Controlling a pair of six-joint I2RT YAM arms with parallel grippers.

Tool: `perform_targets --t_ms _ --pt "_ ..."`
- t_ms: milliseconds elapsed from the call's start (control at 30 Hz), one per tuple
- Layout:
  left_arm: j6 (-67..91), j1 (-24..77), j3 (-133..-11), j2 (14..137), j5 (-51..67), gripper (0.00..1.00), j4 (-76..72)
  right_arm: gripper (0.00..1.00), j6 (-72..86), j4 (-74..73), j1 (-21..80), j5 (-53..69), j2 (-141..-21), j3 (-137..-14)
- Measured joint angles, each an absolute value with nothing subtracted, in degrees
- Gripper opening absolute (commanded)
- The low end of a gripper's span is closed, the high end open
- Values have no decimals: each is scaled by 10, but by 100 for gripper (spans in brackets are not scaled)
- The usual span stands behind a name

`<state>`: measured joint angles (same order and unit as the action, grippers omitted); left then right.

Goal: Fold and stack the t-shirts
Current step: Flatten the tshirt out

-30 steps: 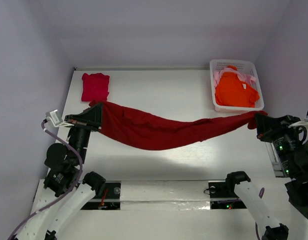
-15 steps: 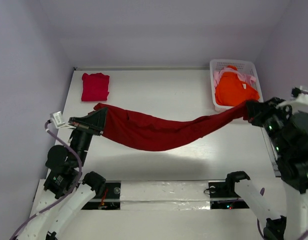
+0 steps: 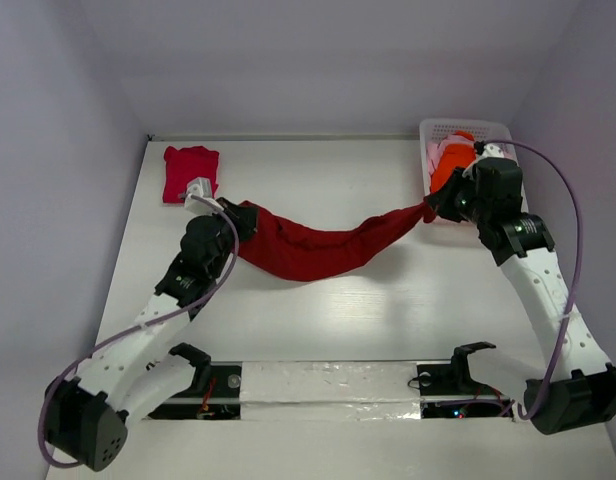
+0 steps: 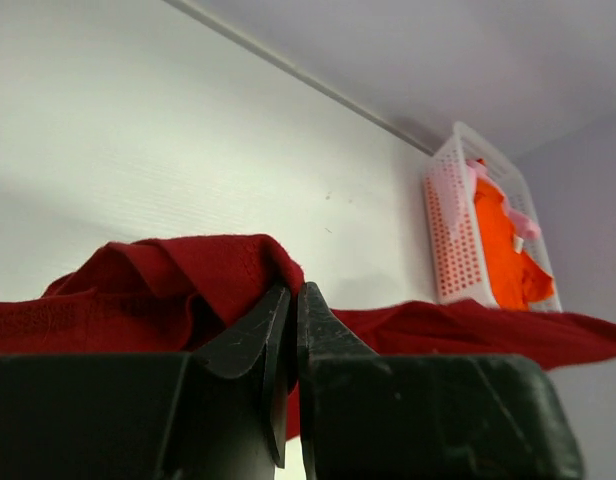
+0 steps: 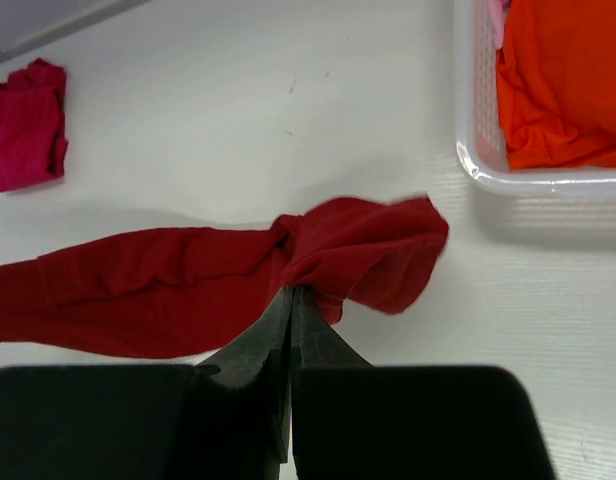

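Note:
The large dark red t-shirt (image 3: 313, 250) hangs in a sagging band across the middle of the table, held at both ends. My left gripper (image 3: 240, 215) is shut on its left end (image 4: 203, 275). My right gripper (image 3: 433, 208) is shut on its right end (image 5: 358, 255), just left of the basket. A crimson-pink t-shirt (image 3: 191, 172) lies folded at the far left (image 5: 26, 125). A bright orange t-shirt (image 3: 450, 165) and a pale pink one (image 3: 431, 152) lie in the basket, partly hidden by my right arm.
The white lattice basket (image 3: 443, 127) stands at the far right corner (image 4: 443, 235) (image 5: 478, 150). White table (image 3: 318, 320) runs to the back wall; purple walls close in on both sides.
Both grippers swung forward and inward over the table, carrying the dark red shirt's ends closer together. The shirt now sags shorter and sits farther from the near edge.

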<state>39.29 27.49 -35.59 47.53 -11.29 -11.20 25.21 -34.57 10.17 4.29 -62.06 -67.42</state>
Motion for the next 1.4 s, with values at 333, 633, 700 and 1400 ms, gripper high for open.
perform_targets --t_ms 333,633,700,1400 --pt "399 228 -356 603 -57 0 -218 0 242 -312 102 51 -611 -660" --pt "395 224 -339 568 -46 99 -271 0 236 -310 102 55 -613 -651" --pt "391 224 -328 536 -53 99 -278 0 234 -310 102 56 -613 -652" --pt "391 224 -414 874 51 71 -413 0 229 -314 102 62 -568 -656"
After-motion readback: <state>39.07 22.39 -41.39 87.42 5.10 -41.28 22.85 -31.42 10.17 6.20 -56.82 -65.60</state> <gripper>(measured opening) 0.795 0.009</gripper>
